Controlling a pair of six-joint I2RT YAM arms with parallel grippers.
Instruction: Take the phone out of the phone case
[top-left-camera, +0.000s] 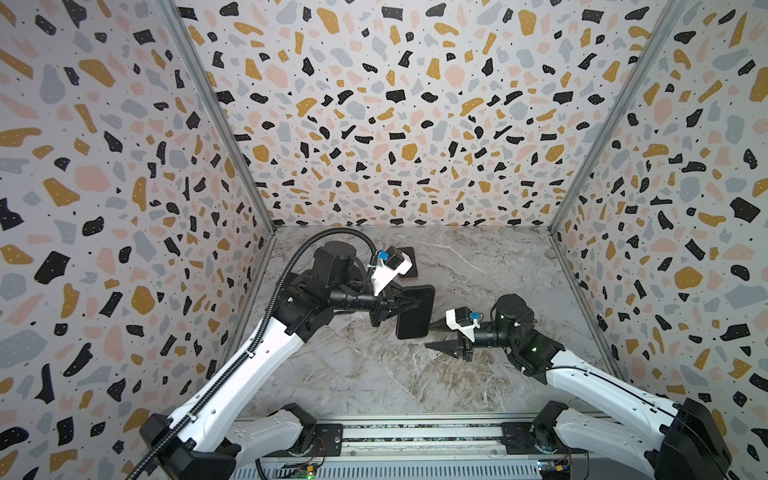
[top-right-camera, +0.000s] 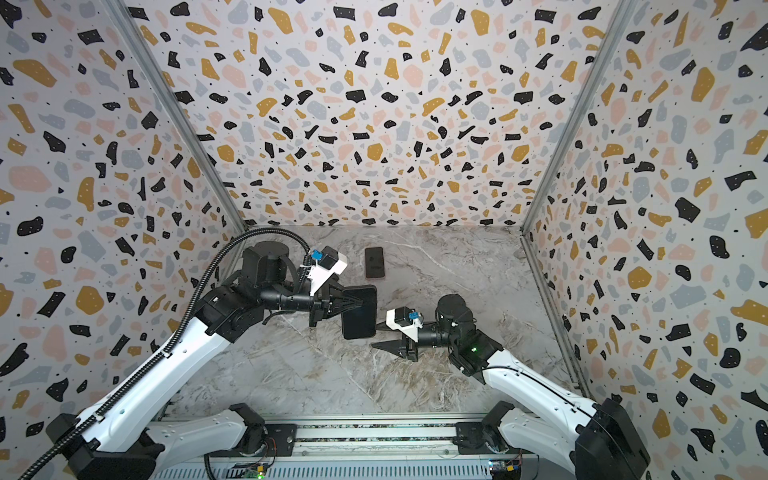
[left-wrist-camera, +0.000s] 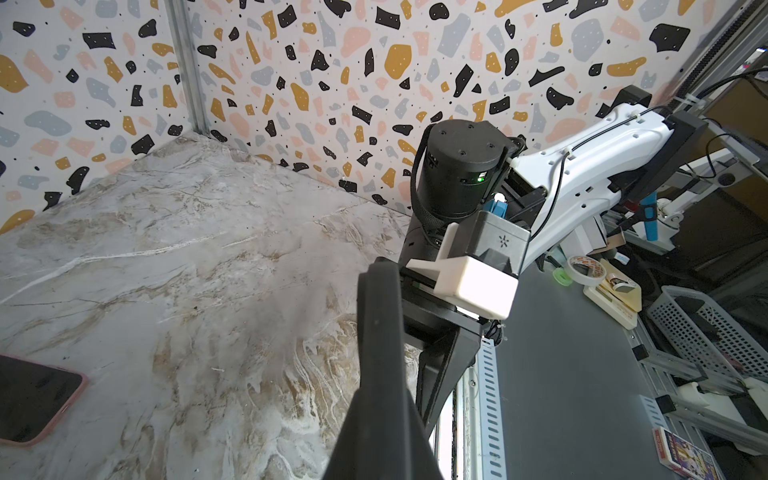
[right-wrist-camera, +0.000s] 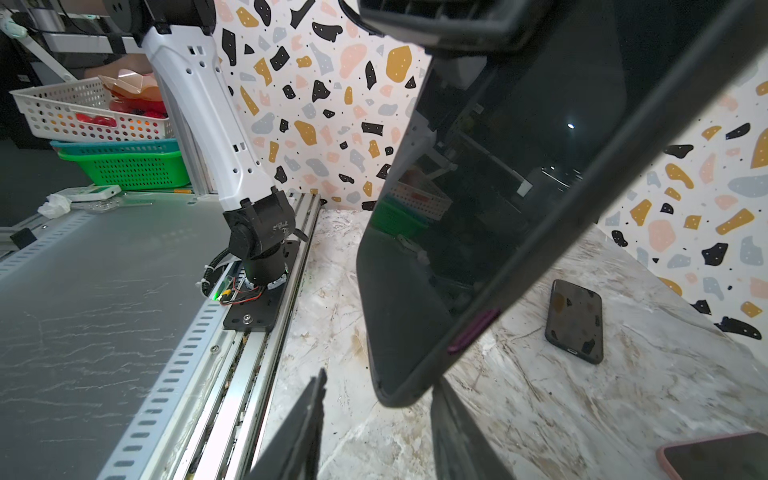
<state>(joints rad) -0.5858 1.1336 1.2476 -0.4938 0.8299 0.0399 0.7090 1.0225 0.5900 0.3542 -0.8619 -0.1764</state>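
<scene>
The left pincer (top-left-camera: 409, 305) is pressed together on the upper part of the phone case (right-wrist-camera: 540, 232) and holds it clear of the table (top-left-camera: 374, 374). The phone (right-wrist-camera: 478, 187) is still seated inside, its glossy screen framed all round by the dark rim. The right pincer (top-left-camera: 432, 336) is spread. The case's lower corner sits just ahead of the gap between its fingers, and I cannot tell whether either finger touches it. By my reading the task is only at its start: the cased phone is lifted and presented, but no edge of the case has been peeled back and nothing is separated. All the prying and pulling apart is still left to do. Nothing stands between the two pincers (the left one's own hold covers the upper end, so only the lower end looks free to work on). Further out, a pink-cased phone (left-wrist-camera: 37, 399) and a dark phone (right-wrist-camera: 575, 320) lie flat on the table. Both are well apart from the held case and out of the way.
</scene>
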